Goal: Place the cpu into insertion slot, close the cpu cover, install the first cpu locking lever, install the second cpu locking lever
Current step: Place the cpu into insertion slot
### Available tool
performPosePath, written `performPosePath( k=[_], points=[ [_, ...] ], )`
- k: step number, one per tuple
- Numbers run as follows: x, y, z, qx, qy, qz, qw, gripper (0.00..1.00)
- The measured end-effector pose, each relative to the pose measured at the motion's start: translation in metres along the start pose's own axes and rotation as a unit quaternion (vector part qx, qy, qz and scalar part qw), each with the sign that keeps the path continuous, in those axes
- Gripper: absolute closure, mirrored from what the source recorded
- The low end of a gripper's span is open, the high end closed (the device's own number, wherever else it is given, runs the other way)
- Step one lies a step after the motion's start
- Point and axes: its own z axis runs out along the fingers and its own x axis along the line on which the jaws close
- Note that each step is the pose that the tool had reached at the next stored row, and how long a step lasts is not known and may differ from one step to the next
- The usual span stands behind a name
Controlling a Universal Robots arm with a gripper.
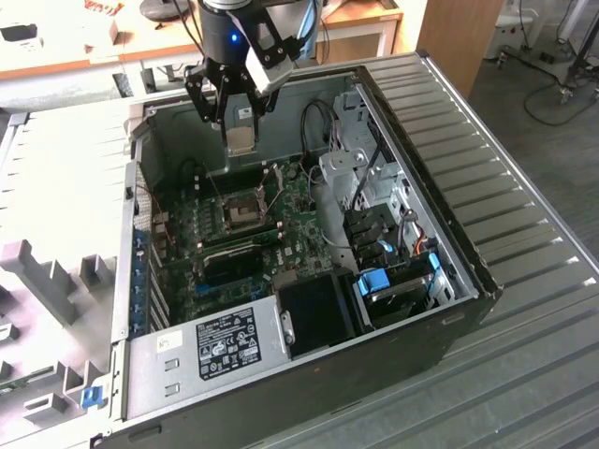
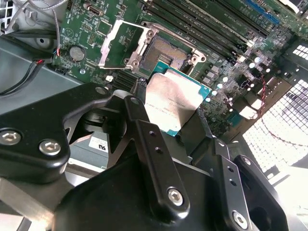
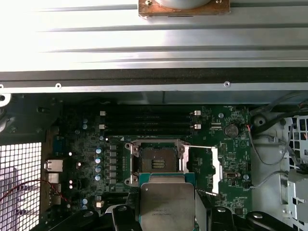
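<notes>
between the 2 black fingers (image 2: 139, 115), the gripper (image 2: 169, 126) is clamped on the cpu (image 2: 177, 98) by its opposite edges, metal top showing; just beyond it the insertion slot (image 2: 168, 54) lies bare, contacts exposed; the cpu cover (image 2: 142, 44) stands flipped open beside the slot; in the exterior view the slot sits at 6 o'clock of the cpu, apart from it; the risk, i judge, is a tilted or offset landing that bends contacts, or the chip slipping from an edge-only grip.

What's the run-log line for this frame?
gripper: shut on cpu | cpu: airborne, not seated | insertion slot: empty | cpu cover: open
</notes>
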Motion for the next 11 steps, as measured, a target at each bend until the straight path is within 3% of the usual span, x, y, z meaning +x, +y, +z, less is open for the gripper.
performPosePath(
  k=[11],
  points=[
    [-0.0001, -0.0006, 0.007, 0.0, 0.0, 0.0, 1.0, 0.46]
  ],
)
